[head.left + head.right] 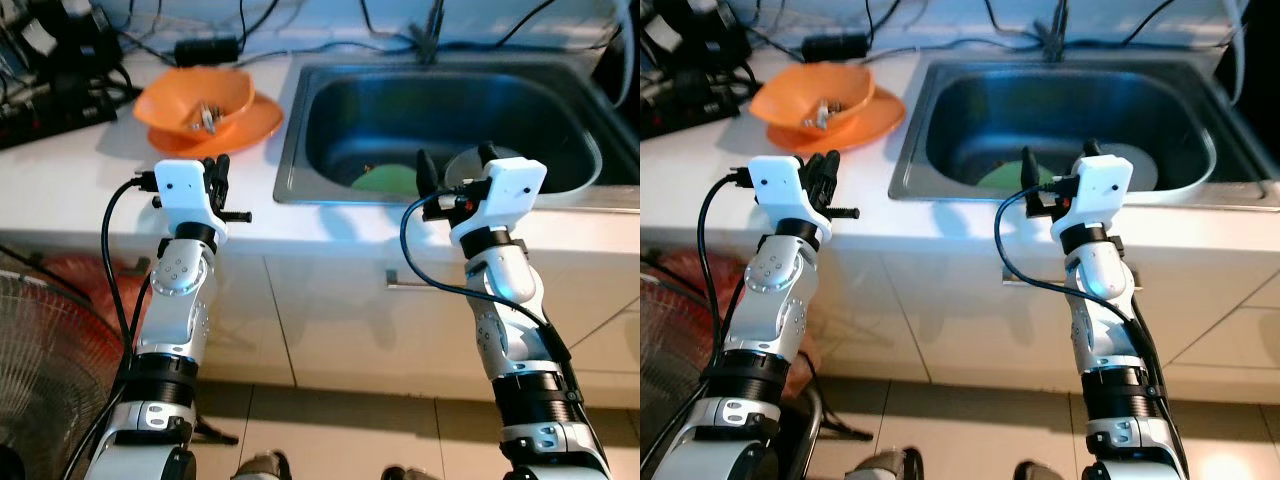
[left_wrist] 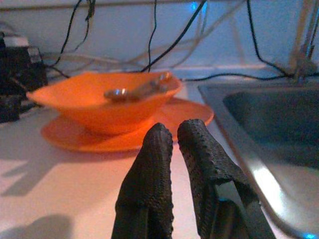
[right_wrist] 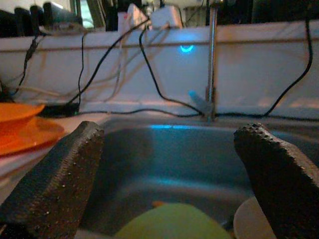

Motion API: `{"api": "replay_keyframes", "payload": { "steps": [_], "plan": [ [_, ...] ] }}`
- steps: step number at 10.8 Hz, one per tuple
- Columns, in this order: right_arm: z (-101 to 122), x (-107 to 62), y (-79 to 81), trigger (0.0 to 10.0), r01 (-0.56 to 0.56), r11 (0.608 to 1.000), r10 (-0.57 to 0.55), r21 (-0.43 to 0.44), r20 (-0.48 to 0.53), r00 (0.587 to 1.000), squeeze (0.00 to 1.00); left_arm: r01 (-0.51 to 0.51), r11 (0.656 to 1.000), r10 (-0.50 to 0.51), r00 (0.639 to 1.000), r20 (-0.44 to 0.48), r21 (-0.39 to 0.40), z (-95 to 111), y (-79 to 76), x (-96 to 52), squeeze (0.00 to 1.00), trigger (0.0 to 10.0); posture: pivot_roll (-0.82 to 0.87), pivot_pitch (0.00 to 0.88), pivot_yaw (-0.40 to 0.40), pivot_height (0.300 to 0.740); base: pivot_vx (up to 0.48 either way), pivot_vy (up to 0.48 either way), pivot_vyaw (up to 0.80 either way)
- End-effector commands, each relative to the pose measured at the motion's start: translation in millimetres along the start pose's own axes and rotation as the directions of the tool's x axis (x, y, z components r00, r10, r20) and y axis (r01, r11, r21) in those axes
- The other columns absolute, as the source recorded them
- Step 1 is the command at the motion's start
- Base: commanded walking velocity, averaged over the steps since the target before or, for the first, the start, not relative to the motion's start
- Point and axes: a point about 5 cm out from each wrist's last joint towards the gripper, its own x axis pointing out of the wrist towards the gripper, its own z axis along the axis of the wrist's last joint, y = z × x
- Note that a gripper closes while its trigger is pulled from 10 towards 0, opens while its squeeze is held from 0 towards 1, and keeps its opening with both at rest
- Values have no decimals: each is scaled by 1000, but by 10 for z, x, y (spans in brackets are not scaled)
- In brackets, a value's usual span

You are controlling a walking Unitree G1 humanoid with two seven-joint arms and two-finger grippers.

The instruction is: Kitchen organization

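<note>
An orange bowl with metal cutlery in it rests on an orange plate on the white counter, left of the steel sink. A green dish and a grey plate lie in the sink basin. My left gripper is shut, empty, just above the counter in front of the bowl. My right gripper is open over the sink's front rim, above the green dish, holding nothing.
Black cables and a power adapter run along the back of the counter. A faucet stands behind the sink. Dark appliances sit at the far left. A fan grille stands on the floor at left, beside the white cabinet fronts.
</note>
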Motion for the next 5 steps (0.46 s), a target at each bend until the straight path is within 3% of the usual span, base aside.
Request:
{"api": "replay_keyframes", "payload": {
  "steps": [1, 2, 5],
  "plan": [
    [19, 9, 18, 10000, -9, 1000, 9, 3, 4, 1000, 0, -10, 1000, 10, 1000, 6, 6, 20, 11, -15, 0, 10000, 33, 75, 70, 740, 0, 0, 0],
    [24, 17, 12, 10000, -8, 1000, 8, 2, 5, 1000, 0, -23, 1000, 23, 1000, 6, 4, 22, 34, -19, 0, 10000, 35, 79, 68, 740, 0, 0, 0],
    [27, 23, -6, 10000, -1, 1000, 1, -4, 3, 1000, 0, -38, 999, 38, 999, 15, 13, 54, 68, -9, 0, 10000, 38, 90, 70, 740, 266, 0, 0]
  ]
}}
